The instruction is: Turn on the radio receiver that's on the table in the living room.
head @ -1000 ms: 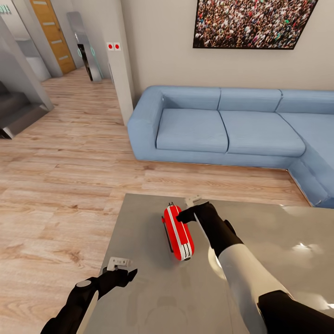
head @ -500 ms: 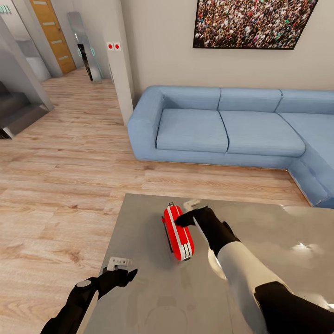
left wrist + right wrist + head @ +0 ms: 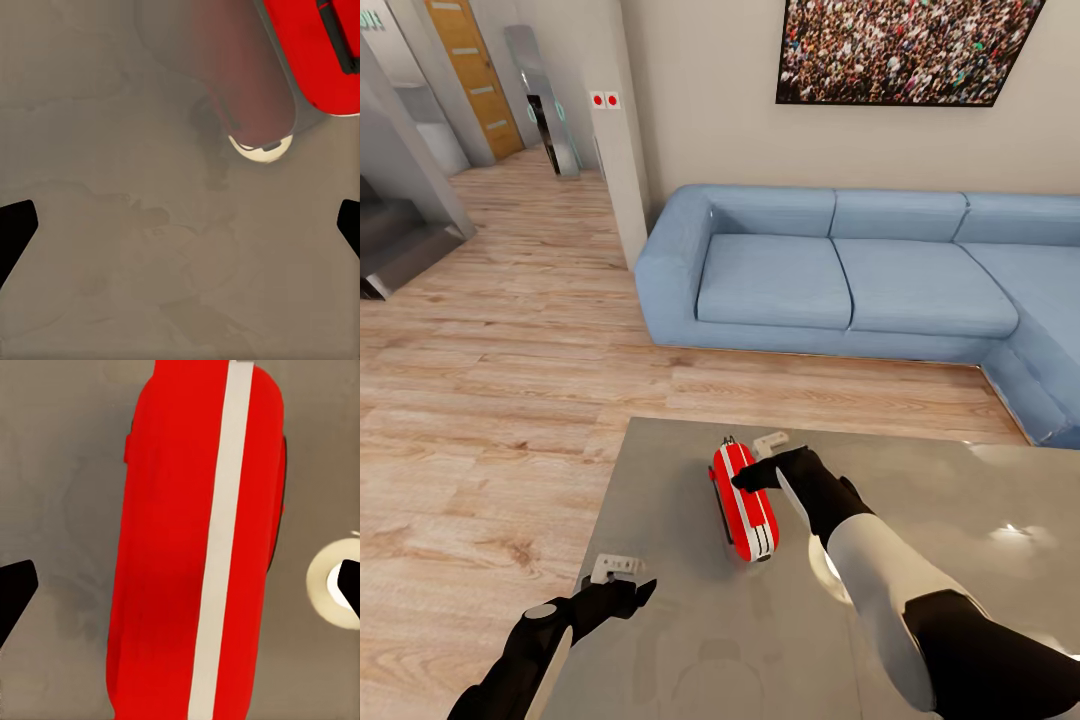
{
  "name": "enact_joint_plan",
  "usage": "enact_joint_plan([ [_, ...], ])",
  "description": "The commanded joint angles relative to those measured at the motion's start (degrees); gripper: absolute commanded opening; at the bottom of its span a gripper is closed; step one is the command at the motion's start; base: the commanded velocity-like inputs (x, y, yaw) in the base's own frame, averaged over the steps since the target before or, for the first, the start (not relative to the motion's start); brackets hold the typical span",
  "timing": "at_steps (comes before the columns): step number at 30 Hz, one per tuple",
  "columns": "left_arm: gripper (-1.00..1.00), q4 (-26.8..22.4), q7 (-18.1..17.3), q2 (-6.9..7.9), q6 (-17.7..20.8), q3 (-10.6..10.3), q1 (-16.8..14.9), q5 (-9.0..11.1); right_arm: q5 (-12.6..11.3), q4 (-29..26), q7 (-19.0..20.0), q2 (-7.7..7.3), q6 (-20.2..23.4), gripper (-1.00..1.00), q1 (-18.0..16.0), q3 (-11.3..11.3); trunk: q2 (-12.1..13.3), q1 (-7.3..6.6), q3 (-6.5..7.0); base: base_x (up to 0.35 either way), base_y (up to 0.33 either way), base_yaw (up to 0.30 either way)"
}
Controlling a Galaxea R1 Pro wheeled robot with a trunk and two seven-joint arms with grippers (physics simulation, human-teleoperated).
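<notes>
On the glossy grey tabletop (image 3: 960, 560) in the living room we see one radio receiver (image 3: 744, 502), a bright red rounded box with white trim, lying toward the left half of the surface. We count one radio and nothing else standing on the tabletop besides our two arms. Our right gripper (image 3: 758, 462) hangs at the radio's far end, its dark tip at the red shell; whether it touches we cannot tell. In the right wrist view the radio (image 3: 199, 540) lies straight below, a single white stripe running along its length, and the two black fingers (image 3: 15, 592) stand wide apart at either side of the picture. Our left gripper (image 3: 622, 578) hovers at the near left edge of the tabletop, well apart from the radio. Its fingers (image 3: 13, 232) are spread wide too, with bare tabletop (image 3: 135, 225) between them and the radio's red corner (image 3: 322, 52) beyond. Behind the table we count one blue sectional sofa (image 3: 840, 275), one framed crowd picture (image 3: 905, 45) and light wood plank floor (image 3: 490, 400).
</notes>
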Motion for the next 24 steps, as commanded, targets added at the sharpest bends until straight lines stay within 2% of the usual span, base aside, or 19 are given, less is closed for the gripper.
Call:
enact_joint_plan([
  [1, 1.0, 0.0, 0.0, 0.0, 0.0, 0.0, 0.0, 0.0, -0.1, 0.1, 0.0, 0.0, 0.0, 1.0, 0.0, 0.0, 0.0, 0.0, 0.0, 0.0, 0.0, 0.0],
  [4, 1.0, 0.0, 0.0, -0.03, 0.0, 0.0, 0.0, 0.0, -0.1, 0.7, 0.0, 0.0, -0.5, 1.0, 0.0, -0.1, 0.0, 0.0, 0.0, 0.0, 0.0, 0.0],
  [15, 1.0, 0.0, 0.0, -0.07, 0.0, 0.0, 0.0, 0.0, -0.1, 7.5, 0.0, 0.0, -6.6, 1.0, 0.0, -0.1, 0.0, 0.0, 0.0, 0.0, 0.0, 0.0],
  [24, 1.0, 0.0, 0.0, -0.07, 0.0, 0.0, 0.0, 0.0, -0.2, 8.4, 0.1, -0.12, -7.5, 1.0, 0.0, -0.1, 0.0, 0.0, 0.0, 0.0, 0.0, 0.0],
])
